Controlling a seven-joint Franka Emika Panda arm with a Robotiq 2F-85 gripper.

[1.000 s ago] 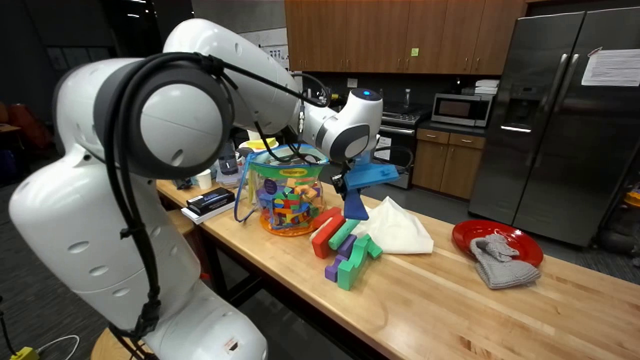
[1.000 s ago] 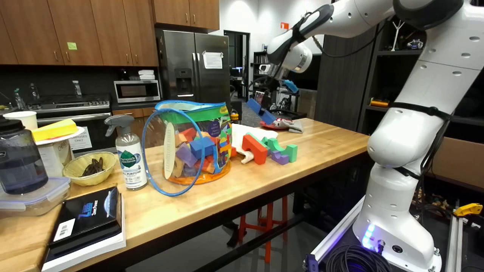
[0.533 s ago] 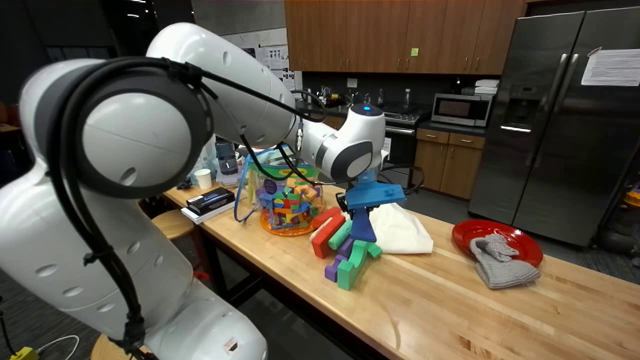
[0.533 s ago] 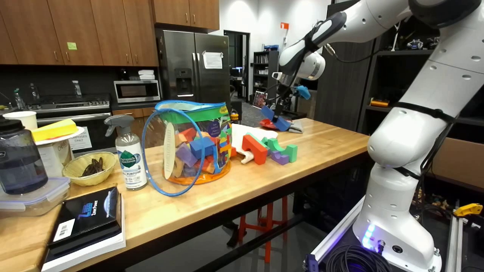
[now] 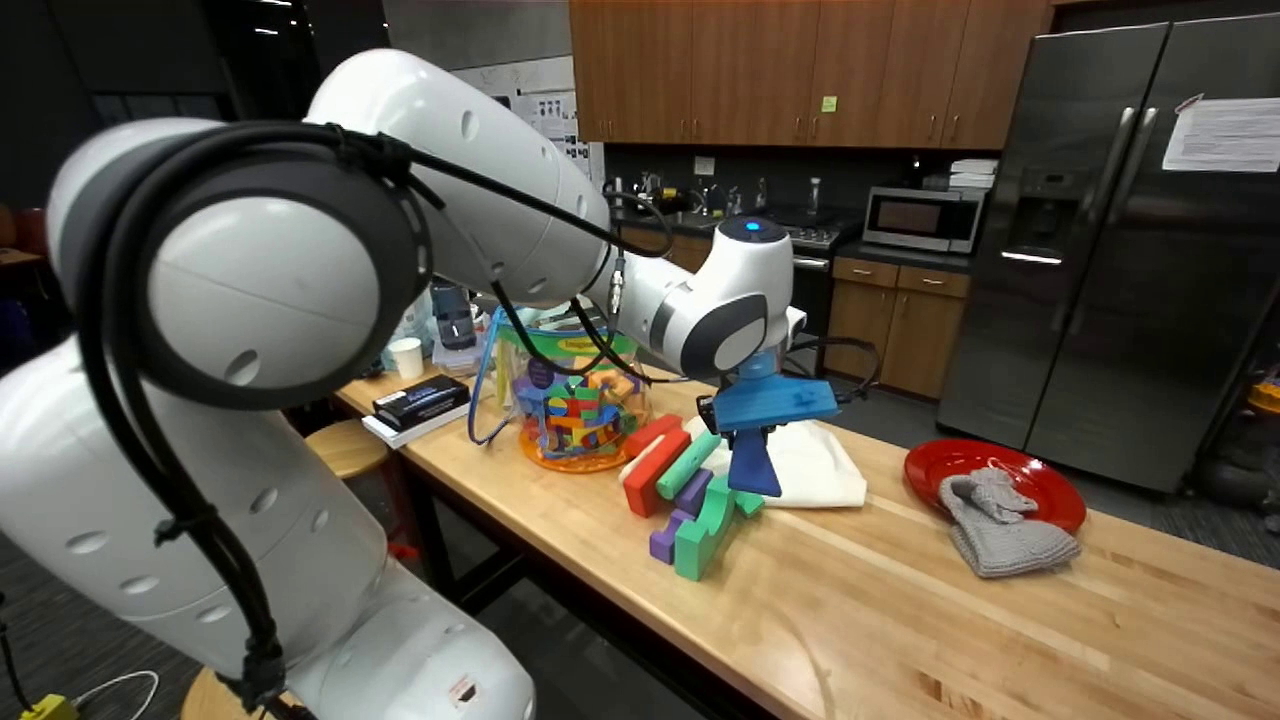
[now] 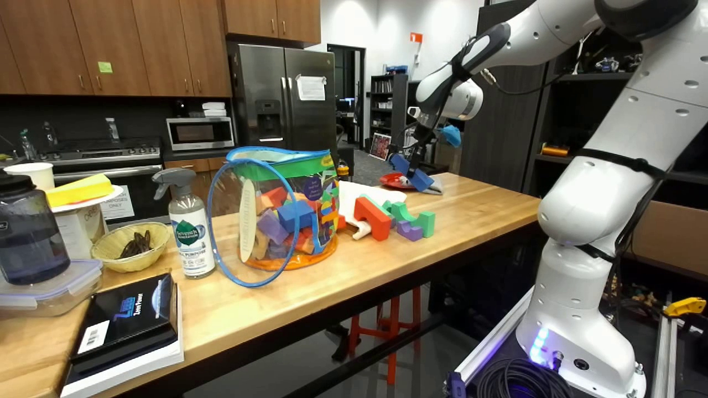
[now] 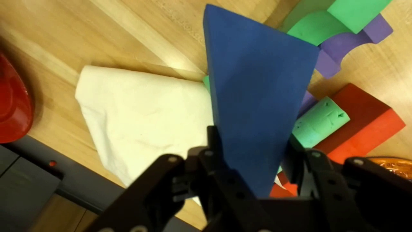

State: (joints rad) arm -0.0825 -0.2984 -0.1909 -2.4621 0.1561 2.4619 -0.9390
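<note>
Pinching a long dark blue block, the black fingers squeeze its two sides and hold it up in the air over the tabletop. In the wrist view, the block sits between the fingers and sticks out far past their tips. In an exterior view the dark blue block tilts, one end higher than the other.

Below it, a white cloth lies on one side. On the other side are a green curvy block, a purple curvy block, a mint round block and a red block. Those blocks sit in a snug bunch with only small gaps. A clear bag full of blocks stands just beside the bunch.

One long edge of the tabletop runs near the green and purple blocks, on the side by the robot. The far edge passes close to the white cloth. A wide stretch of tabletop lies between the bunch and a red plate. A gray cloth lies partly on the plate and partly on the tabletop.
</note>
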